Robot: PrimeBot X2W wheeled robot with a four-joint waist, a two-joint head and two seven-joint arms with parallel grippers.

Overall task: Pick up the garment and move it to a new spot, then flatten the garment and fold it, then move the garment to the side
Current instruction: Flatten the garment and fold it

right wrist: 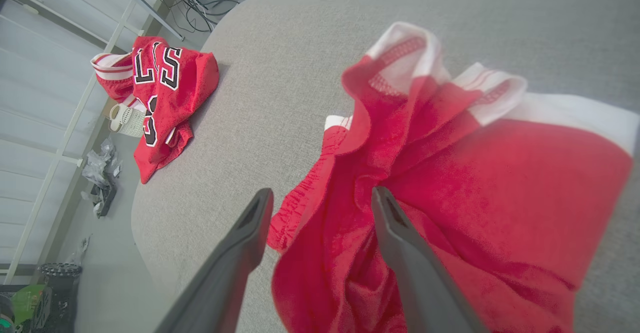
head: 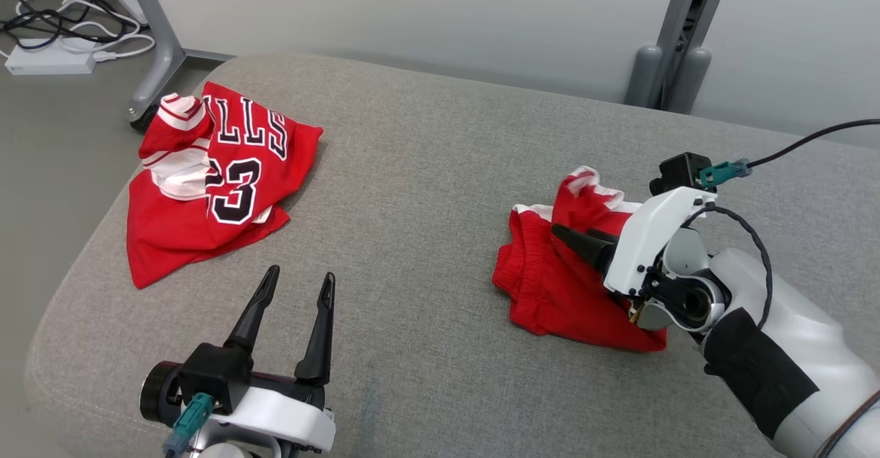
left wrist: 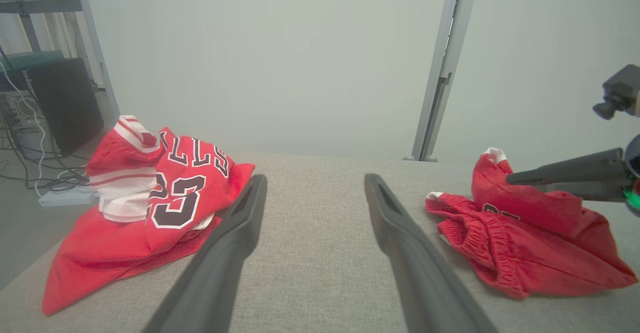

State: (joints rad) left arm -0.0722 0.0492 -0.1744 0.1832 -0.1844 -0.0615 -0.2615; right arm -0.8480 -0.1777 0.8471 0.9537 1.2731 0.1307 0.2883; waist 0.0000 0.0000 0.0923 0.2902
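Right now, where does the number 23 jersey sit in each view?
Head view: jersey in the upper left.
Left wrist view: jersey at middle left, low in the picture.
Right wrist view: jersey in the upper left, small and far off.
Shared landmark: the crumpled red shorts, to the jersey's right in every view.

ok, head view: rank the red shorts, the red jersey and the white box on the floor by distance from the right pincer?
From the right pincer:
1. Red shorts: right at its fingers, on the right of the grey surface.
2. Red jersey: across the surface, far left.
3. White box: on the floor beyond the jersey, top left corner.
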